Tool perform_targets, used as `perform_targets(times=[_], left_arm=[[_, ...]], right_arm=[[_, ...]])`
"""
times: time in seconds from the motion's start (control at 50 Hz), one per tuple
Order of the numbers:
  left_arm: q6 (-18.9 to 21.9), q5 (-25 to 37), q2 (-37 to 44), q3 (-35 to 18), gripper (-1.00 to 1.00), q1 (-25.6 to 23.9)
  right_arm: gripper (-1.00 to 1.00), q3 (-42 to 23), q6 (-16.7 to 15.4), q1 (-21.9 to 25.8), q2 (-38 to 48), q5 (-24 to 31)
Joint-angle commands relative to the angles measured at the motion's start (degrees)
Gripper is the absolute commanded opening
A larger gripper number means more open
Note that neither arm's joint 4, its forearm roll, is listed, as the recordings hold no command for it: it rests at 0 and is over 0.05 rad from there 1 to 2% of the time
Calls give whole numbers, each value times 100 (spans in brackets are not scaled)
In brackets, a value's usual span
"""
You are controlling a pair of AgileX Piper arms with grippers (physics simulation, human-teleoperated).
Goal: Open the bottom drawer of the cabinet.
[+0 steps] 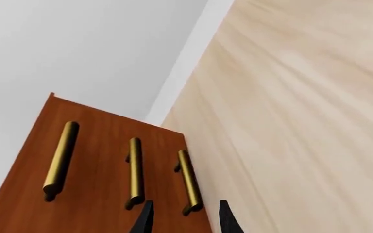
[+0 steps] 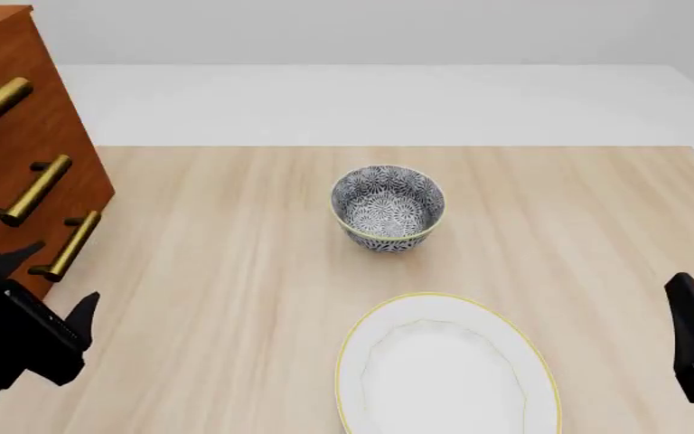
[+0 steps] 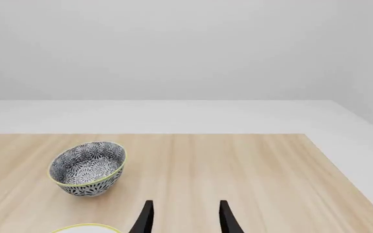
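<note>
The cabinet stands at the table's far left, and all three drawers look closed. The bottom drawer carries the lowest brass handle. My left gripper is open and empty, just in front of that handle's near end and not touching it. In the left wrist view the cabinet fills the lower part. There the bottom drawer's handle lies nearest the table. Its end sits just ahead of my open left gripper. My right gripper is open and empty over the table's near right.
A blue-patterned bowl stands mid-table and also shows in the right wrist view. A white plate with a yellow rim lies in front of it. The wooden table ends at a white floor behind.
</note>
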Motion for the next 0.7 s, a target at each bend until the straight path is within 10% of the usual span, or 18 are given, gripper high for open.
perform_targets(times=[0.02, 0.7], left_arm=[[70, -576, 611, 0, 100, 19], [197, -2205, 2318, 0, 100, 198]], right_arm=[[100, 0, 1, 0, 1, 0], [100, 0, -1, 0, 0, 0]])
